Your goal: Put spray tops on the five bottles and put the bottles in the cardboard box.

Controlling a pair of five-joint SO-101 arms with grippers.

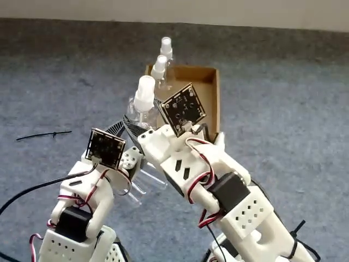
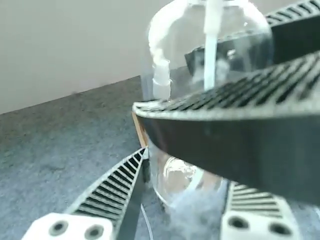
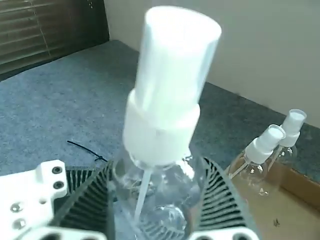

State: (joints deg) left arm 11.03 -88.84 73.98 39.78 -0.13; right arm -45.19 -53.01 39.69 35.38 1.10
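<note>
Left tool (image 2: 185, 200) and right tool (image 3: 157, 200) both clamp one capped bottle (image 1: 140, 106) just beside the cardboard box (image 1: 211, 95); uneven pulling could twist it loose or topple the two bottles (image 1: 159, 68) inside

Looks like an ordinary carpeted room to me, a home or a small office, can't tell which. The whole setup sits on grey-blue short-pile carpet (image 1: 283, 109) with a plain off-white wall (image 1: 218, 10) right behind it. Dark slatted blinds (image 3: 45, 25) hang off to one side, and a loose black cable tie (image 1: 43, 135) lies on the carpet.
</note>
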